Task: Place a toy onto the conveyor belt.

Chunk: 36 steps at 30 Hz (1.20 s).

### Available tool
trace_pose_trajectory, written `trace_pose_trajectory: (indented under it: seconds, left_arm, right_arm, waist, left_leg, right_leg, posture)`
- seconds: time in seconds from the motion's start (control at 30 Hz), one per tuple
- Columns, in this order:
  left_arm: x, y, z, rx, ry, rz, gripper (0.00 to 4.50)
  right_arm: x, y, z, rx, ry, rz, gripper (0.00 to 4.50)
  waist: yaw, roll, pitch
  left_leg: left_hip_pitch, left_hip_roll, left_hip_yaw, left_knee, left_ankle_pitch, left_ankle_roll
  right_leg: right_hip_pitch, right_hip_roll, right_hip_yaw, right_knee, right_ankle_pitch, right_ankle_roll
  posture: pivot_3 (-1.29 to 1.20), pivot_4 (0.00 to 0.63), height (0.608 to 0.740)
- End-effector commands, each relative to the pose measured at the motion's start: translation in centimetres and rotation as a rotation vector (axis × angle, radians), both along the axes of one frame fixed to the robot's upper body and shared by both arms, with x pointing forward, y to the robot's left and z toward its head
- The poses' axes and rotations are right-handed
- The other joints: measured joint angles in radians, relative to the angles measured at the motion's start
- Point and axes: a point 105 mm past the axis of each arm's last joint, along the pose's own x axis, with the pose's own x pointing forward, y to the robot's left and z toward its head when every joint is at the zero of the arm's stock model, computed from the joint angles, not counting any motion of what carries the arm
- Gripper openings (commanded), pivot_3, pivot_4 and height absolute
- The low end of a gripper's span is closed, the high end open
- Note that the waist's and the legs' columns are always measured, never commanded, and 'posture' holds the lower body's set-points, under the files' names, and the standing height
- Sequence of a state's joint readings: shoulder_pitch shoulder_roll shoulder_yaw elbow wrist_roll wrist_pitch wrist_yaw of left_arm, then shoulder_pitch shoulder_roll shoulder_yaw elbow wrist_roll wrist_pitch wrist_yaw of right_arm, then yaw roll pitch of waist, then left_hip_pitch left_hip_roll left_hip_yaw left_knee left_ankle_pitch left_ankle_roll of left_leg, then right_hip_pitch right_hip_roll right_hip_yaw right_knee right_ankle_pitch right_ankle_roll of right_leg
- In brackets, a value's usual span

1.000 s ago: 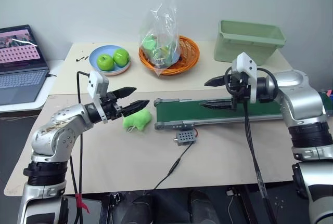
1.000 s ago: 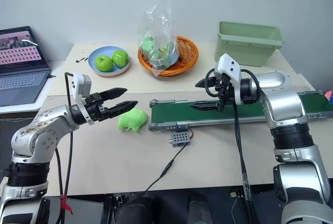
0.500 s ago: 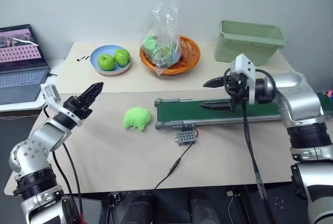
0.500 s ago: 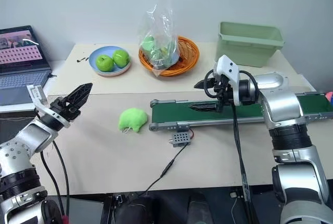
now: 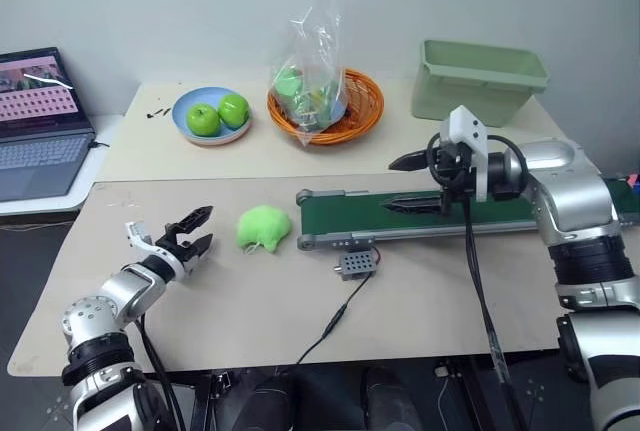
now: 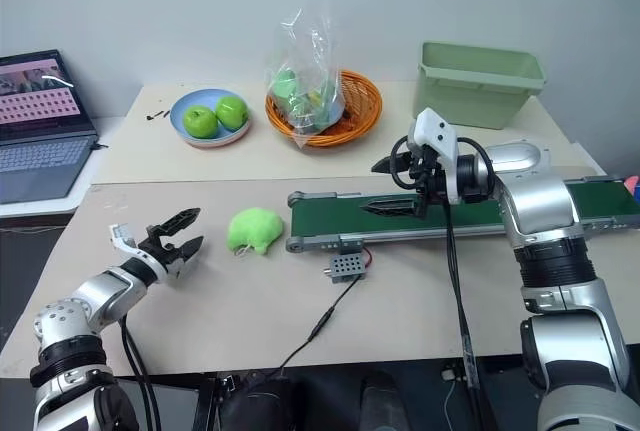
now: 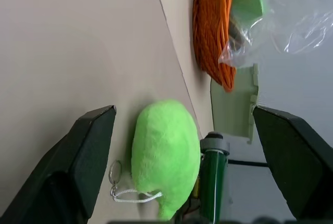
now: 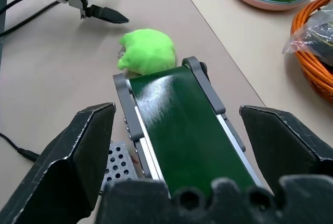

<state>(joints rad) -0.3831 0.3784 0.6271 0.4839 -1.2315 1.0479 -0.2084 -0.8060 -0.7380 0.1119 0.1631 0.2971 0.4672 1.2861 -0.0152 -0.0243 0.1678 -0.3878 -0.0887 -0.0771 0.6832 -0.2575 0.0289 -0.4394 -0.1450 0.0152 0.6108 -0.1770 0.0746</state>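
Beige board worktop (image 5: 420, 291) carries everything. Long narrow dark-green conveyor belt in a grey metal frame (image 5: 400, 216) runs across its right half, small grey perforated control box (image 5: 357, 265) just in front of the near end, black cable trailing off it.

Right end effector (image 5: 405, 183) hangs above the belt, black fingers spread wide, empty. Left end effector (image 5: 196, 229) sits low over the worktop, aimed at the small fuzzy lime-green plush toy (image 5: 264, 226), fingers released, nothing between them. Near the toy, not touching.

Toy lies on the worktop just beside the belt's left end, not on it. Task not started in effect: this reads as the approach-to-grasp step. Next move, as I judge it: push the left end effector forward until the plush sits between the fingers, close, lift, carry right over the belt end, release. Soft body, so it needs a deep bite.

Hard to make out: toy has a white cord and small ring (image 7: 115, 173) on its underside; could snag. Belt's far right end is out of frame. Bag contents in the orange basket (image 5: 352, 111) are unclear.
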Motion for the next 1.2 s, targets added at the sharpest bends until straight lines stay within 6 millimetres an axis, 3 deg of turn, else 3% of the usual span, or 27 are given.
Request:
trace_pose_trajectory:
  seconds: [0.03, 0.17, 0.43, 0.53, 0.83, 0.87, 0.97, 1.1, 1.2]
  left_arm:
    - [0.2, -1.3, -0.8, -0.009, 0.014, -0.055, 4.46]
    - [0.8, -3.1, -0.9, -0.009, 0.017, -0.13, 4.46]
    - [1.2, -3.9, -0.9, 0.013, 0.015, -0.172, 4.46]
    - [1.6, -4.4, -0.5, 0.007, -0.003, -0.18, 3.78]
    - [1.9, -4.4, -0.2, 0.079, -0.042, -0.185, 0.44]
    - [2.0, -4.2, -0.3, 0.112, -0.044, -0.178, 0.25]
    - [2.2, -3.5, 0.0, 0.204, -0.087, -0.147, 0.25]
    - [2.3, -2.9, 2.2, 0.305, -0.232, -0.092, 0.25]
    - [2.7, -1.7, 4.5, 0.605, -0.376, 0.016, 0.25]
  right_arm:
    - [-0.5, -0.2, 1.4, 0.008, -0.046, 0.003, 4.5]
    - [-0.6, -0.4, 1.6, 0.007, -0.048, -0.009, 4.5]
    - [-0.8, -0.6, 1.5, 0.006, -0.048, -0.023, 4.5]
    - [-0.8, -0.6, 1.5, 0.007, -0.049, -0.025, 4.5]
    - [-0.8, -0.5, 1.4, 0.007, -0.05, -0.025, 4.5]
    - [-0.8, -0.5, 1.4, 0.008, -0.05, -0.024, 4.5]
    - [-0.7, -0.4, 1.4, 0.009, -0.05, -0.021, 4.5]
    - [-0.7, -0.2, 1.4, 0.009, -0.051, -0.017, 4.5]
    - [-0.7, -0.2, 1.4, 0.006, -0.051, -0.013, 4.5]
  waist:
    - [0.0, 0.0, 0.0]
    - [0.004, 0.0, 0.0]
    - [0.004, 0.0, 0.0]
    - [0.004, 0.0, 0.0]
    - [0.002, 0.0, 0.0]
    - [0.002, 0.0, 0.0]
    - [0.002, 0.0, 0.0]
    - [0.0, 0.0, 0.0]
    - [0.002, 0.0, 0.0]
  left_leg:
    - [0.0, 0.0, 0.0, 0.0, 0.0, 0.0]
    - [0.001, 0.0, 0.0, 0.0, 0.0, 0.0]
    - [0.0, 0.0, 0.0, 0.0, 0.0, 0.0]
    - [0.001, 0.0, 0.0, 0.0, 0.0, 0.0]
    - [0.0, 0.0, 0.0, 0.0, 0.0, 0.0]
    - [0.0, 0.0, 0.0, 0.0, 0.0, 0.0]
    - [0.0, 0.0, 0.0, 0.0, 0.0, 0.0]
    - [-0.001, 0.0, 0.0, 0.0, 0.0, 0.0]
    - [-0.001, 0.0, 0.0, 0.0, 0.0, 0.0]
  right_leg:
    - [0.0, 0.0, 0.0, 0.0, 0.0, 0.0]
    - [0.001, 0.0, 0.0, 0.001, 0.0, 0.0]
    - [0.001, 0.0, 0.0, 0.0, 0.0, 0.0]
    - [0.001, -0.001, 0.0, 0.001, 0.0, 0.0]
    - [0.0, -0.001, 0.0, 0.0, 0.0, 0.0]
    - [0.0, -0.001, 0.0, 0.0, 0.0, 0.0]
    - [0.0, -0.001, 0.0, 0.0, 0.0, 0.0]
    - [0.0, -0.001, 0.0, 0.0, 0.0, 0.0]
    - [-0.001, -0.001, 0.0, 0.0, 0.0, 0.0]
  posture:
    - [0.0, 0.15, 0.74]
    - [0.0, 0.15, 0.74]
    - [0.0, 0.15, 0.74]
    - [0.0, 0.15, 0.74]
    - [0.0, 0.15, 0.74]
    - [0.0, 0.15, 0.74]
    - [0.0, 0.15, 0.74]
    - [0.0, 0.15, 0.74]
    - [0.0, 0.15, 0.74]
